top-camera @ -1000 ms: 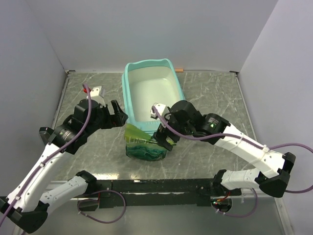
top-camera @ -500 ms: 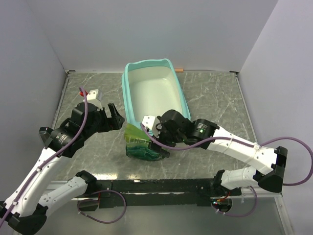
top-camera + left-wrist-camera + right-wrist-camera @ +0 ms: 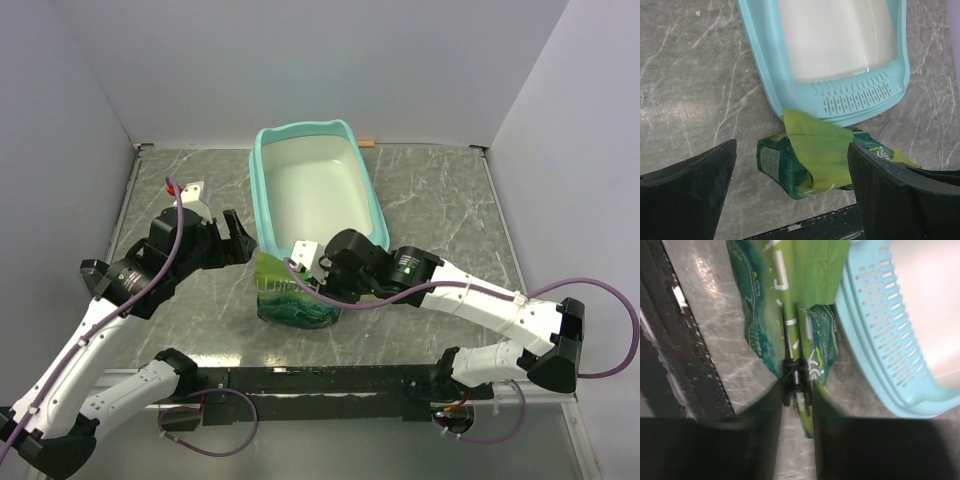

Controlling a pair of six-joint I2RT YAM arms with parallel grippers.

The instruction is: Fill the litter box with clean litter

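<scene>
The turquoise litter box (image 3: 262,190) lies lengthwise mid-table, and its whitish inside shows no clean litter in any view. A glossy green bag (image 3: 290,297) stands against its near slotted end (image 3: 860,95). My right gripper (image 3: 318,282) is shut on the handles of a black clip pinched on the bag's folded top edge (image 3: 800,347). My left gripper (image 3: 235,237) hovers open to the left of the bag (image 3: 810,150), its fingers (image 3: 690,190) wide apart, nothing between them. The box rim (image 3: 875,355) sits just behind the clipped fold.
A black rail (image 3: 320,380) runs along the table's near edge, close under the bag. White walls close in the left, back and right sides. A small wooden piece (image 3: 368,143) lies at the back wall behind the box. Purple cables loop off both arms.
My right gripper moved down onto the bag's top and went from open to shut on the clip's handles. The left arm barely shifted.
</scene>
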